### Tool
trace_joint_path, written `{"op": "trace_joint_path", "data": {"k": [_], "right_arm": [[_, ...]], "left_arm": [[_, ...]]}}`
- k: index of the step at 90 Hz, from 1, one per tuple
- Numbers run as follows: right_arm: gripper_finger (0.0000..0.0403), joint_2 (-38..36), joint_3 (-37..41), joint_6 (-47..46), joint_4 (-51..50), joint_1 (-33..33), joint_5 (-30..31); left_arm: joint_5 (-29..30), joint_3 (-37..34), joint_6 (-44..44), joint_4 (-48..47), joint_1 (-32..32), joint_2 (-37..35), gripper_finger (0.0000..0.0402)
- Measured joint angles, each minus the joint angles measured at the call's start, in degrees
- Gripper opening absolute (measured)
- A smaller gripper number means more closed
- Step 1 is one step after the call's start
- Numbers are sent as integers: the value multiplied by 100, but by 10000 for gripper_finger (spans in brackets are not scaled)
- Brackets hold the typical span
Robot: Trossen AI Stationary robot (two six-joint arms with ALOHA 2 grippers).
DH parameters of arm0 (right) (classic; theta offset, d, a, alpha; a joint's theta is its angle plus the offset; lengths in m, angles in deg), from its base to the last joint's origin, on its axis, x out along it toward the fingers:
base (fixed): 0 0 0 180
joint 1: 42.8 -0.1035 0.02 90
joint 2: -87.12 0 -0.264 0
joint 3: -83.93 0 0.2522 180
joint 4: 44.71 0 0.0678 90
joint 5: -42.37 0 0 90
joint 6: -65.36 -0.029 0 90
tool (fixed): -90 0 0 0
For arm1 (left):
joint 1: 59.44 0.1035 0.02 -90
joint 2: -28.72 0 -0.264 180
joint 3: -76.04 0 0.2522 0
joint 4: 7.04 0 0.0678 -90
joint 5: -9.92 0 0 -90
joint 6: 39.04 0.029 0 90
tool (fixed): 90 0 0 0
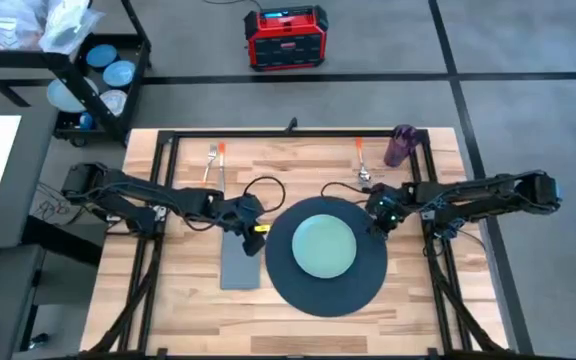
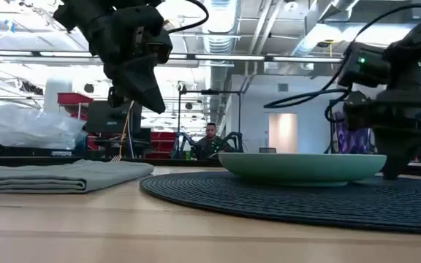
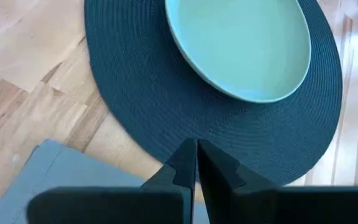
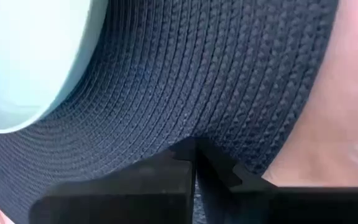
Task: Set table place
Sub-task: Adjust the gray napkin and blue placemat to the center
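The bench (image 1: 298,320) is a light butcher-block top with a black frame rail; near its middle lies the large dark round mat (image 1: 326,255), and the pale green plate (image 1: 324,247) sits on the mat, roughly centred; just beside the mat's left edge the grey napkin (image 1: 239,260) lies flat on the wood, folded.

The left arm reaches in from the bench's left side; its pincer (image 1: 252,226) hovers above the far end of the napkin, next to the mat's rim, fingers pressed together with nothing between them. The right arm comes in from the right; its pincer (image 1: 381,218) is low over the mat's right edge, just beside the plate, fingers likewise closed and empty; the low view shows it down near the mat while the left one hangs higher.

Toward the far side of the bench the small purple cup (image 1: 401,146) stands near the right corner; an orange-handled fork (image 1: 211,160) lies at far left, and another orange-handled utensil (image 1: 363,164) lies near the cup, its type unclear.
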Motion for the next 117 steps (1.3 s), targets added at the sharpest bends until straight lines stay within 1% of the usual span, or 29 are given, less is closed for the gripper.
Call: {"op": "trace_joint_path", "data": {"k": [16, 35, 75, 88, 96, 100, 106, 117], "right_arm": [[0, 6, -153, 83, 145, -49, -6], [0, 9, -155, 90, 282, -49, -6], [0, 24, -155, 118, 303, -53, -4], [0, 454, -155, 232, 664, 41, -28], [0, 880, -181, 327, 1001, 43, -231], [0, 1042, -266, 368, 997, 43, -294], [0, 1171, -425, 481, 877, 43, -310], [0, 1350, -607, 659, 1119, 58, -312]], "left_arm": [[35, 0, 2, 15, 17, 0, 0], [33, 0, -30, 15, 13, 0, 0], [31, 0, -362, -4, -293, 0, 0], [30, 0, -370, -2, -323, 0, 0], [31, 0, -361, 2, -323, 0, 0], [32, 0, -356, 9, -323, 0, 0], [33, 0, -317, 7, -321, 0, 0], [31, 0, -276, 14, -321, 0, 0]]}}
